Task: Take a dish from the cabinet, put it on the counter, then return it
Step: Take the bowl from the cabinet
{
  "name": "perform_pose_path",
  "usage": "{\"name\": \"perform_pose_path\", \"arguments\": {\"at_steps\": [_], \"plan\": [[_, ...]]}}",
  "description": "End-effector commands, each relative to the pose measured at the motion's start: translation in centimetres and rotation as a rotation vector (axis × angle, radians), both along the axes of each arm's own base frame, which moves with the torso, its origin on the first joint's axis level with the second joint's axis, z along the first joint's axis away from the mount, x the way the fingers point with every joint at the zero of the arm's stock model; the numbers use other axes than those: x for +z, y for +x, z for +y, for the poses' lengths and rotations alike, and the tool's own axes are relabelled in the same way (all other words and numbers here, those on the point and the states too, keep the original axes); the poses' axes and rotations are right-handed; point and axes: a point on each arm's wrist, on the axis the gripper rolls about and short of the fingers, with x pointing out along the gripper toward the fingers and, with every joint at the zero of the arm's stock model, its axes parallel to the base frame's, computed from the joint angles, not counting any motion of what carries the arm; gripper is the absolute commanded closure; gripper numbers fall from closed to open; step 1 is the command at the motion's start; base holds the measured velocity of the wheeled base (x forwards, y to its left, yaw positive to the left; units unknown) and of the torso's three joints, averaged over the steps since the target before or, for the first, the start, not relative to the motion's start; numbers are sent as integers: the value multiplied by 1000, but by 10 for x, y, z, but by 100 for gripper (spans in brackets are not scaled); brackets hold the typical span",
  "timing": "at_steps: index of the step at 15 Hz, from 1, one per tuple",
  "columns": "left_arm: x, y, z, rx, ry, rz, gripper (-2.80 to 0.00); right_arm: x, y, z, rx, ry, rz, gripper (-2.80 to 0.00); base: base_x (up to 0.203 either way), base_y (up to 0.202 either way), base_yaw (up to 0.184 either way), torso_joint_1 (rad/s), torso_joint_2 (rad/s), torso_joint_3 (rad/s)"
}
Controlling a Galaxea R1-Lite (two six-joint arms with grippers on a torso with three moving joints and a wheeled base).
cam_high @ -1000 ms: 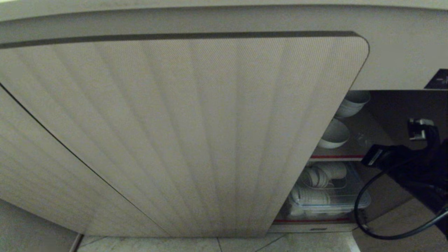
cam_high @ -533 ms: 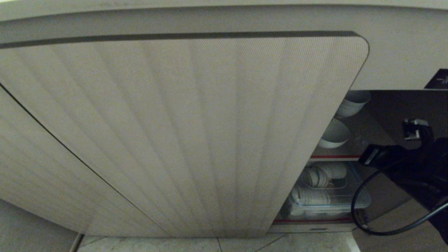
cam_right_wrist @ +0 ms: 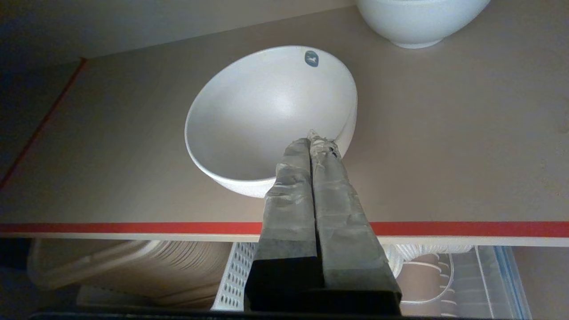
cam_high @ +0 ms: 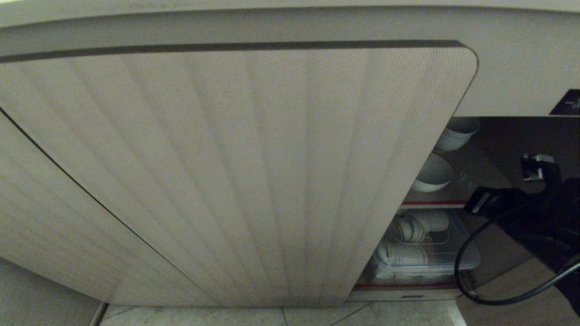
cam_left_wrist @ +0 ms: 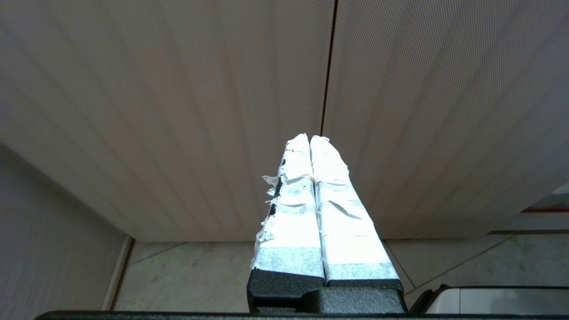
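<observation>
a real risk is seen in the closed fingers of the right gripper [cam_right_wrist: 316, 138]: with the taped tips pressed together and nothing held between them, the dish [cam_right_wrist: 271, 118] cannot be grasped as things stand. if the arm were pushed further in without the jaws being parted, the near rim would probably be struck and the bowl shoved back along the shelf [cam_right_wrist: 444, 133], or tipped further over. a knock towards the red front edge could send it off the shelf onto the tray of crockery [cam_high: 421, 260] below. the ribbed door [cam_high: 235, 172] of the cabinet [cam_high: 498, 136] is seen covering most of the opening in the head view, so little room is left beside the arm, and a snag of the black cable [cam_high: 471, 276] on the cabinet's edge is judged possible.

the dish is found tilted forward on the upper shelf inside the cabinet, alone, with a stack of similar bowls [cam_right_wrist: 420, 20] set further back. in the right wrist view the closed tips are seen over the dish's near rim; whether the rim is touched cannot be told. nothing has yet been lifted.

the left gripper [cam_left_wrist: 310, 138] is parked outside, facing the door fronts, its taped fingers shut and empty.
</observation>
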Motion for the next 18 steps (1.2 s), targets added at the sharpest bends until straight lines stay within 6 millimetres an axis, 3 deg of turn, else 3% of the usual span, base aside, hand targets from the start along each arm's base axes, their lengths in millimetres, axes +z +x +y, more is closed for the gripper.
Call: {"name": "perform_pose_path", "arguments": {"at_steps": [1,2,14,18], "plan": [[0,0,0,0,0,-1,0,5,-1,0,2,2,-45,0,0,0,0,0,0,0],[0,0,0,0,0,-1,0,6,-1,0,2,2,-47,-280,0,0,0,0,0,0],[0,0,0,0,0,-1,0,16,2,1,1,-65,-105,-280,0,0,0,0,0,0],[0,0,0,0,0,-1,0,15,13,0,-3,-103,-105,-280,0,0,0,0,0,0]]}}
